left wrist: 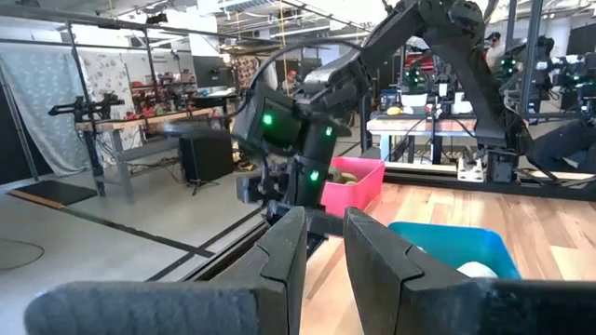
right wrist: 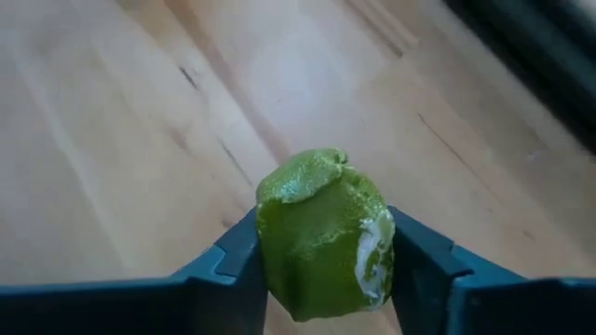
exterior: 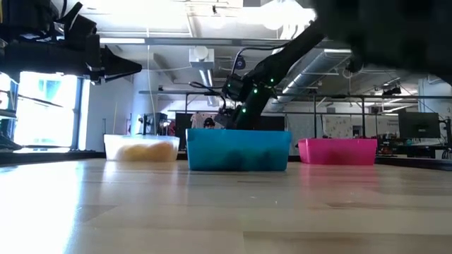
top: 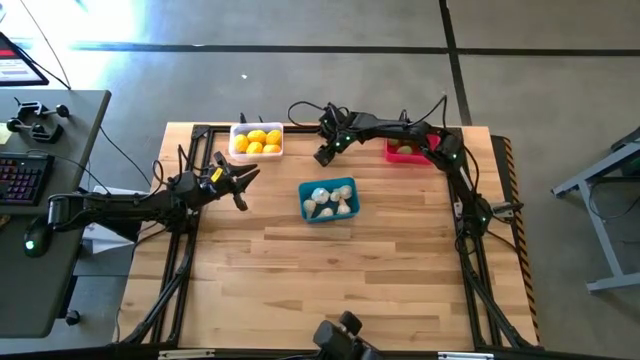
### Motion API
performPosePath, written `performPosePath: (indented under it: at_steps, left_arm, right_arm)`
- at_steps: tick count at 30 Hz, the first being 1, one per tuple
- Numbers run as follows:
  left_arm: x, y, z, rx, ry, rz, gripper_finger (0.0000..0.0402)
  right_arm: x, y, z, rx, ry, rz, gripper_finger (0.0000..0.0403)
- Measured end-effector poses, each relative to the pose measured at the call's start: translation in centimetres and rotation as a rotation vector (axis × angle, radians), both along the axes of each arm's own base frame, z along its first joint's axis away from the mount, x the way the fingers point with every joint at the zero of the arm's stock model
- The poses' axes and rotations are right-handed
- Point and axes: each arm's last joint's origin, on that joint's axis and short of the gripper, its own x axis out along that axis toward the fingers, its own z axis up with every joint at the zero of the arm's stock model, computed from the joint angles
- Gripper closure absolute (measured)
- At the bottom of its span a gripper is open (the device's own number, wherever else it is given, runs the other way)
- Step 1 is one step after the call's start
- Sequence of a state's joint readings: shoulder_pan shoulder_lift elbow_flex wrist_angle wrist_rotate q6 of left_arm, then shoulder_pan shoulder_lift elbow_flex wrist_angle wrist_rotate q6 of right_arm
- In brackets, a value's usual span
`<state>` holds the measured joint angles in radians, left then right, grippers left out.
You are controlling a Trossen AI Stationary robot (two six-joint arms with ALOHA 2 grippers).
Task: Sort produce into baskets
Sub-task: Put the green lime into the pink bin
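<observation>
Fingers of right gripper (right wrist: 321, 279) pinch green fruit (right wrist: 323, 233) (lemons (top: 257, 141) fill white basket (top: 256, 153)).

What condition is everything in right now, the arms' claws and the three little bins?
Left gripper: nearly shut, empty, above the table.
Right gripper: shut on green fruit.
White basket: holds yellow lemons.
Teal basket: holds garlic bulbs.
Pink basket: holds green fruit.

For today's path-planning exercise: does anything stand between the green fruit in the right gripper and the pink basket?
Nothing visible does. The right gripper holds the green fruit above bare table, the pink basket well off to its right.
</observation>
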<state>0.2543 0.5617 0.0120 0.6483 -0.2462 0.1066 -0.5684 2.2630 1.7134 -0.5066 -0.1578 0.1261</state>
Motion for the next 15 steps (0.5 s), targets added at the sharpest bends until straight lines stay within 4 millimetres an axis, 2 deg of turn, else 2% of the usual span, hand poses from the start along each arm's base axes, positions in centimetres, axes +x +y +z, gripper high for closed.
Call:
performPosePath:
  at_steps: [3, 6, 12, 15]
  left_arm:
    - [0.0, 0.0, 0.0, -0.001, 0.0, 0.0, 0.0339]
    - [0.0, 0.0, 0.0, -0.001, 0.002, 0.0, 0.0339]
    - [0.0, 0.0, -0.1, -0.002, 0.014, 0.0, 0.0339]
    - [-0.2, 0.0, 0.1, 0.002, -0.002, 0.0, 0.0339]
  right_arm:
    - [-0.6, -0.4, 1.9, -0.019, -0.029, -0.015, 0.0263]
    - [-1.8, -0.8, 4.6, -0.058, -0.028, -0.05, 0.0261]
    - [-6.4, -0.5, 10.4, -0.108, 0.091, -0.135, 0.0259]
    - [-9.5, -0.1, 11.6, -0.07, 0.156, -0.184, 0.0262]
